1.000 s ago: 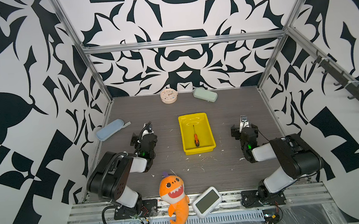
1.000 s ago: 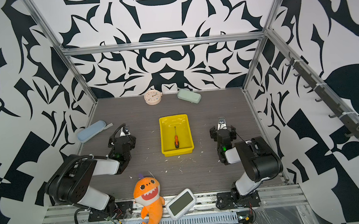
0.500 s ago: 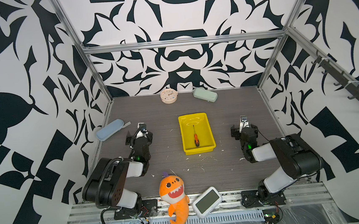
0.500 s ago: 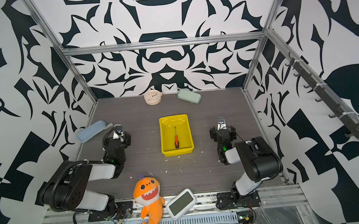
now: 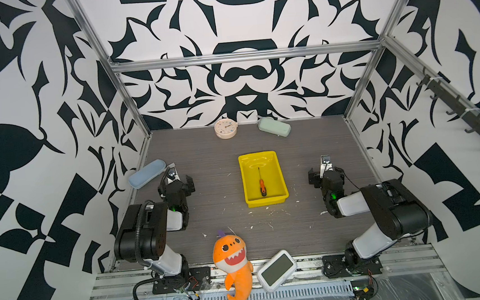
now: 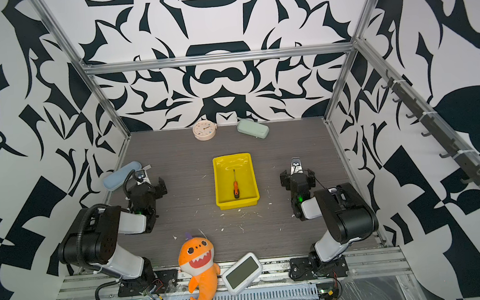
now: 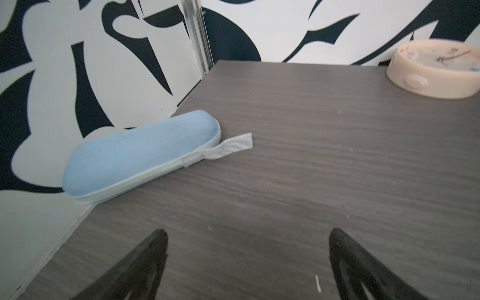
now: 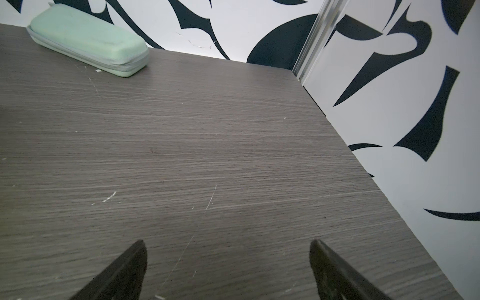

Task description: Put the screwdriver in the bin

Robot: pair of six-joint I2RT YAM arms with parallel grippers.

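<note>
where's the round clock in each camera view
Top view: clock lies at the back wall, left of the green case.
Top view: clock, same spot at the back wall.
Left wrist: clock far across the table, partly cut off.
Right wrist: not in it.
Shared landmark: the blue case against the left wall.

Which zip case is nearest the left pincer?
The light-blue case, right beside the left pincer at the left wall; the green case lies at the back wall.

left arm (image 5: 148, 231): folded low | left gripper (image 7: 246, 233): spread wide, empty | right arm (image 5: 390, 209): folded low | right gripper (image 8: 228, 244): spread, empty
</note>
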